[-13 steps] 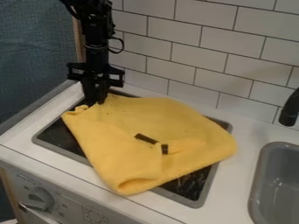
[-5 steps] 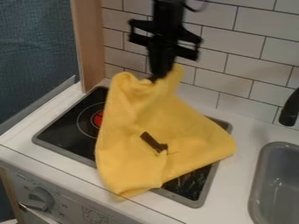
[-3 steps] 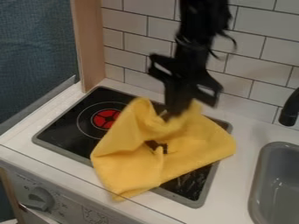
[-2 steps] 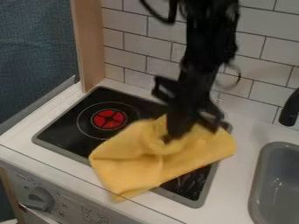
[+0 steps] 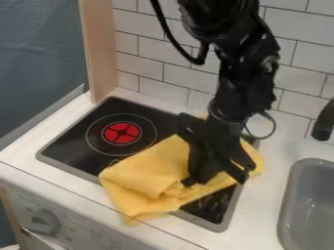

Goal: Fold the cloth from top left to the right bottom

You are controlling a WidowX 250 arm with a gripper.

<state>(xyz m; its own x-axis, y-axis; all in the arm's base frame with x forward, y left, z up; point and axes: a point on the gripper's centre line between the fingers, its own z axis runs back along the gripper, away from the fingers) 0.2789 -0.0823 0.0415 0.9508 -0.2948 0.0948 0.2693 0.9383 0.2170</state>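
Although the fold looks mostly made, the work is, in my judgement, a little short of finished. The cloth (image 5: 147, 171) lies slantwise over the lower and right part of the stove (image 5: 78, 146), with one near corner running past its rim onto the front edge of the table (image 5: 261, 219). Its upper edge passes just beside the red burner (image 5: 122, 133), so the far left of the stove lies outside it. Toward the lower right the material gathers in small creases, and the layers there look doubled.

Down at those creases, the tool (image 5: 190, 182) touches the cloth close to its lower right edge, with the arm (image 5: 241, 88) above and partly in front of it. The tool is nearly closed, but whether it grips any fabric, I cannot tell.

What is left, as I judge it, is to leave the top layer lying there and lift away without dragging it back. The right end is partly hidden by the arm, so I cannot tell how well the corners meet; the creases suggest an uneven fold that may want some smoothing.
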